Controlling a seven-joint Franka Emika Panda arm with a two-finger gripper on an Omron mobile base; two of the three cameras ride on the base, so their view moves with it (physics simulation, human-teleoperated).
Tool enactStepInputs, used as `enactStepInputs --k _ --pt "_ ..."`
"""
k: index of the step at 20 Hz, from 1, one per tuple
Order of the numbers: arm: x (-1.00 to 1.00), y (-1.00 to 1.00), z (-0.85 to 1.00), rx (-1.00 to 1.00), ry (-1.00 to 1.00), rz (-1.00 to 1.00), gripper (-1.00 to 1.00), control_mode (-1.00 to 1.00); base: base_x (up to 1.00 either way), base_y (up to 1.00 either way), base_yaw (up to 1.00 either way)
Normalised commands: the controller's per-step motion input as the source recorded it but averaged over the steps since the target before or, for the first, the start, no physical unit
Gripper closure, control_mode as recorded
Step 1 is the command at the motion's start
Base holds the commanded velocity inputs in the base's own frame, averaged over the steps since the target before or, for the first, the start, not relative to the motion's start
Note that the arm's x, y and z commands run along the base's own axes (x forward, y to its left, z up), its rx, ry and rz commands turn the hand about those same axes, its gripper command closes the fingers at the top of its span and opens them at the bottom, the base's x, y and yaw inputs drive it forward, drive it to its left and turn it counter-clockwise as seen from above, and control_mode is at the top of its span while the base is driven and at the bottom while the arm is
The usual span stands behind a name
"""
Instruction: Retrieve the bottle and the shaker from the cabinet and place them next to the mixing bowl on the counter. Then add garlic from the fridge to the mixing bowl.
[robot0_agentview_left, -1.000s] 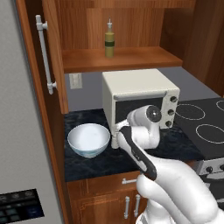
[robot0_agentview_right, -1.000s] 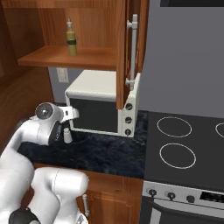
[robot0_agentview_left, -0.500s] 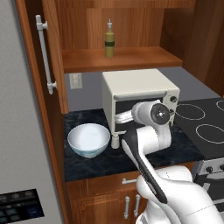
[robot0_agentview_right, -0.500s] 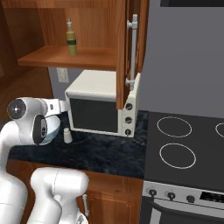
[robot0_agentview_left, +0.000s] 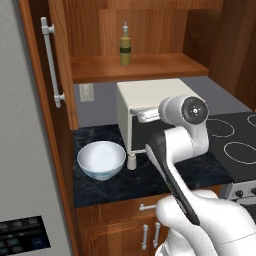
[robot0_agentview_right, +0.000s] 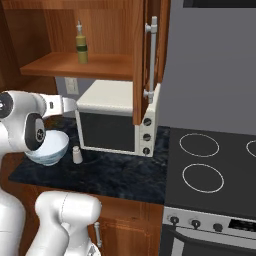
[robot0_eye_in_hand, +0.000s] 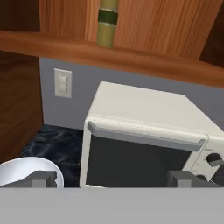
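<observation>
Now I am raising my two-finger gripper (robot0_eye_in_hand: 111, 178) toward the open wooden wall cabinet (robot0_agentview_left: 150, 65), jaws spread wide and holding nothing. The olive-green glass bottle with the dark band and thin spout (robot0_agentview_left: 125, 46) is standing upright on the cabinet's wooden shelf, near the shelf's front edge, above the white toaster oven (robot0_agentview_left: 150, 97) on the counter. In the hand view the bottle's lower body (robot0_eye_in_hand: 106, 24) is sitting at the top of the picture, left of my centreline, so I am judging that I need to climb further and swing a little toward it before closing in. The small white shaker (robot0_agentview_right: 77, 155) is already standing on the dark speckled stone counter (robot0_agentview_right: 120, 172), just beside the white mixing bowl (robot0_agentview_left: 101, 159) and in front of the oven's left corner, so the bottle is the piece I am going for now. To do this well, I am planning to come in level with the shelf, keep my fingers either side of the bottle's wide body below the neck, and stay clear of the oven top below and the open cabinet door (robot0_agentview_right: 150, 55) to the side. A tall narrow bottle tips easily, so I should be approaching slowly and squarely.
</observation>
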Motion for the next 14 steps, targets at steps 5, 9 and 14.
enactStepInputs --k 5,9,14 --pt "-0.01 -0.08 0.10 0.15 0.12 0.01 -1.00 -1.00 0.00 0.00 0.00" --pt "-0.11 0.00 0.43 0.06 0.19 0.04 -1.00 -1.00 0.00 0.00 0.00" --pt "-0.31 -0.01 0.65 0.00 0.10 0.01 -1.00 -1.00 0.00 0.00 0.00"
